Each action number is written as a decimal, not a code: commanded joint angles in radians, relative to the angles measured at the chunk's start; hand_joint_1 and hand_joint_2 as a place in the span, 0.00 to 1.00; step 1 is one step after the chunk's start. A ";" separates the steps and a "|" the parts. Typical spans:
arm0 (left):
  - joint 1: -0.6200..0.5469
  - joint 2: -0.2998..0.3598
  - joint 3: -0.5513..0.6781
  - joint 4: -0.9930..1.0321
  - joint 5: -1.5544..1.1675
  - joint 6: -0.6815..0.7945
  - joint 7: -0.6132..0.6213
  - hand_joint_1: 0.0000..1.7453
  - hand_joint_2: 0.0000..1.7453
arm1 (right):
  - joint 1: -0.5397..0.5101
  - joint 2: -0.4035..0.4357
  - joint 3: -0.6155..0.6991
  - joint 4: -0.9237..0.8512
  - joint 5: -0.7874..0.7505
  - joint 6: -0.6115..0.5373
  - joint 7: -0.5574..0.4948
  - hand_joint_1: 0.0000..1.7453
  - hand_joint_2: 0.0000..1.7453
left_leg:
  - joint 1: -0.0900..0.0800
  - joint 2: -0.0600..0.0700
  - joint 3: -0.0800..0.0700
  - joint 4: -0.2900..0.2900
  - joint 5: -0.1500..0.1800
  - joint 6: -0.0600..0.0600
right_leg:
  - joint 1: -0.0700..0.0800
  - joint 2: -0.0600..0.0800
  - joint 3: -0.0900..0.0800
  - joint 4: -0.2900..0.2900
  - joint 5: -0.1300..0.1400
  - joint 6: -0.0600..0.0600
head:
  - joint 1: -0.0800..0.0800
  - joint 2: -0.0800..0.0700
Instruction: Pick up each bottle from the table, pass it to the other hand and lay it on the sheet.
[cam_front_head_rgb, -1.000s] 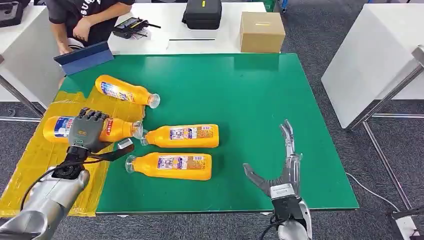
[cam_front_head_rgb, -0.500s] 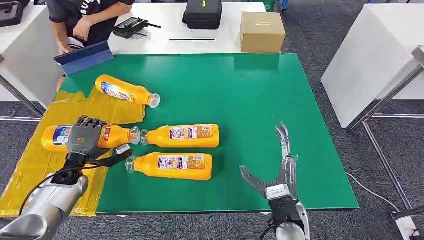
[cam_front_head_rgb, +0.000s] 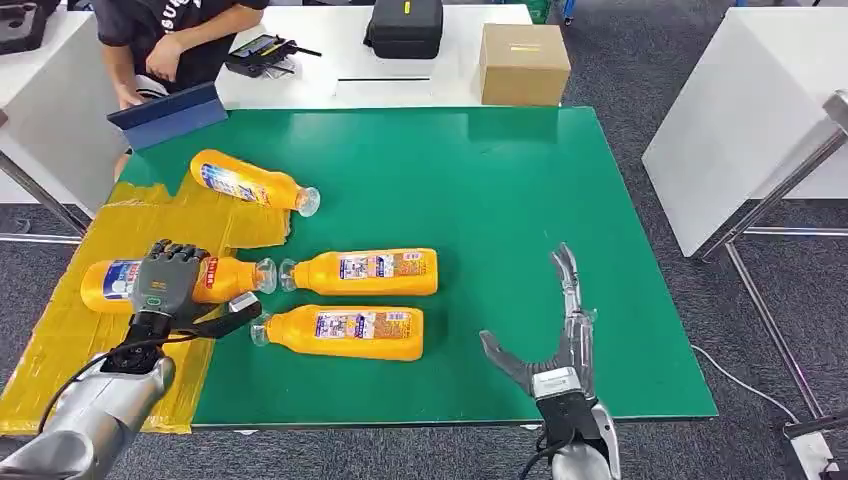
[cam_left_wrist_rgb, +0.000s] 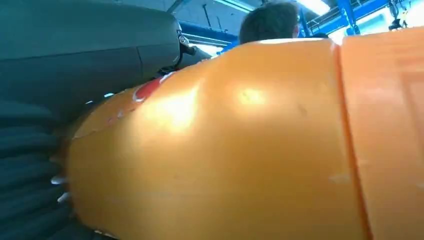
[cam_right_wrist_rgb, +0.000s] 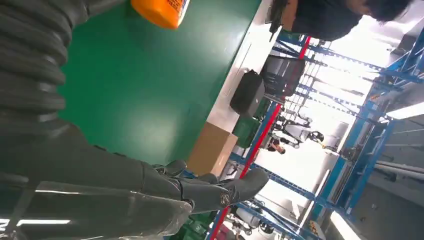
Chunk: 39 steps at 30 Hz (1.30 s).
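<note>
Four orange bottles lie on their sides. My left hand (cam_front_head_rgb: 168, 283) grips one bottle (cam_front_head_rgb: 230, 276) around its middle, low over the yellow sheet (cam_front_head_rgb: 70, 330); the same bottle (cam_left_wrist_rgb: 240, 150) looms close in the left wrist view. A second bottle (cam_front_head_rgb: 250, 182) rests at the sheet's far edge, its cap end over the green table (cam_front_head_rgb: 480, 190). Two more bottles, one (cam_front_head_rgb: 365, 272) behind the other (cam_front_head_rgb: 345, 332), lie on the green surface. My right hand (cam_front_head_rgb: 560, 335) hovers near the table's front edge with fingers spread and nothing in it.
A person (cam_front_head_rgb: 170, 40) sits at the white table behind, by a blue tablet (cam_front_head_rgb: 165, 115). A cardboard box (cam_front_head_rgb: 523, 63) and a black case (cam_front_head_rgb: 405, 27) stand there too. Another white table (cam_front_head_rgb: 740, 120) is at the right.
My left hand has carried its bottle a little left and nearer, lower over the sheet. The right hand shifted slightly nearer, then stayed still.
</note>
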<state>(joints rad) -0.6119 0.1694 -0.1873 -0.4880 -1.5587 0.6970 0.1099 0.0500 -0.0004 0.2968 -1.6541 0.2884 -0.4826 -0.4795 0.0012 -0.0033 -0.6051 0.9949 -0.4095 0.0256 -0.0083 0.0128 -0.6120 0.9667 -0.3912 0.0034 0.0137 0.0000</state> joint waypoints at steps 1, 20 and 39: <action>-0.038 -0.005 0.026 0.084 0.002 0.001 -0.005 1.00 1.00 | -0.029 0.008 -0.019 0.068 -0.001 0.004 0.000 0.00 1.00 | 0.000 0.000 0.006 0.000 -0.002 -0.002 | 0.000 -0.001 0.006 -0.001 -0.003 0.000 | 0.000 0.000; -0.070 -0.012 0.043 0.172 -0.010 -0.050 -0.023 0.00 1.00 | -0.047 0.026 -0.022 0.066 0.014 0.013 0.004 0.00 1.00 | 0.000 -0.001 0.007 0.000 -0.003 -0.002 | 0.000 -0.002 0.007 0.000 -0.003 0.000 | 0.000 0.000; -0.073 -0.016 0.118 0.155 0.061 -0.045 -0.100 0.00 1.00 | -0.020 0.032 -0.043 0.030 0.042 0.023 -0.003 0.00 1.00 | 0.000 -0.001 0.004 0.000 -0.002 -0.002 | 0.000 -0.002 0.004 0.000 -0.002 0.000 | 0.000 0.000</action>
<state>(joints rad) -0.6494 0.1675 -0.1564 -0.3811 -1.5622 0.6504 0.0725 0.0308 0.0149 0.2876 -1.6316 0.3131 -0.4642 -0.4780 0.0011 -0.0038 -0.6046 0.9949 -0.4094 0.0255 -0.0083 0.0126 -0.6117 0.9667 -0.3912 0.0034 0.0137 0.0000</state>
